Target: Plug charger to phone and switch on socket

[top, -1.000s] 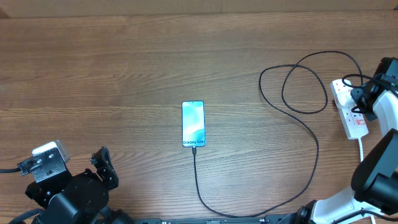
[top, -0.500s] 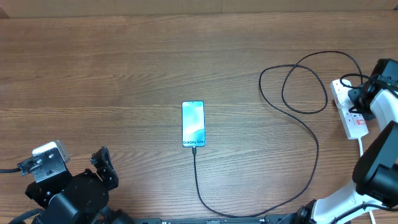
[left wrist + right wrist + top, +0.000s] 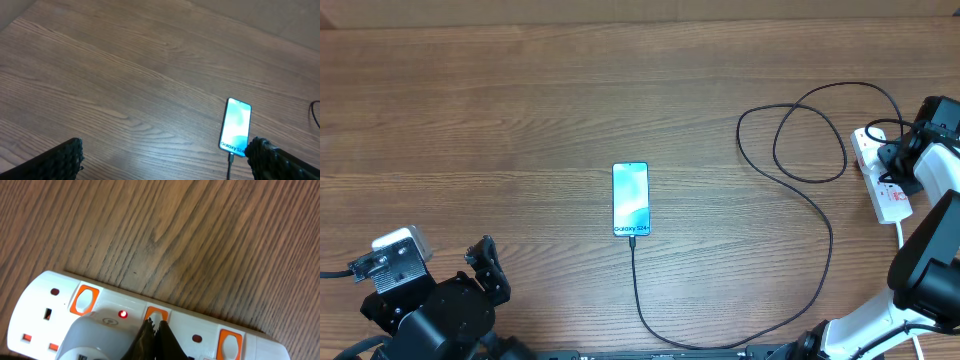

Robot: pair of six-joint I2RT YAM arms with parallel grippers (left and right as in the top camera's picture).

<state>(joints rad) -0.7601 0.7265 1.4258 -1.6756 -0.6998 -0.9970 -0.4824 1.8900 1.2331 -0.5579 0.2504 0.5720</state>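
Wooden table (image 3: 520,100): closed right end effector (image 3: 155,332) on socket (image 3: 42,287), at a switch (image 3: 156,314).

Overhead: my right gripper (image 3: 898,160) and its arm cover the middle of the socket (image 3: 893,207). I cannot see where the charger (image 3: 635,290) meets it, and the switches are too small to read. The cable's lowest stretch merges with the dark rig at the bottom edge.

Right wrist: the socket is cropped at the bottom. Pressed-together fingertips (image 3: 150,336) hide part of one orange switch (image 3: 162,314). A pale rounded body (image 3: 95,340) is cut off below; I cannot identify it.

Left wrist: one finger (image 3: 280,160) masks the lower corner of the phone (image 3: 236,125).
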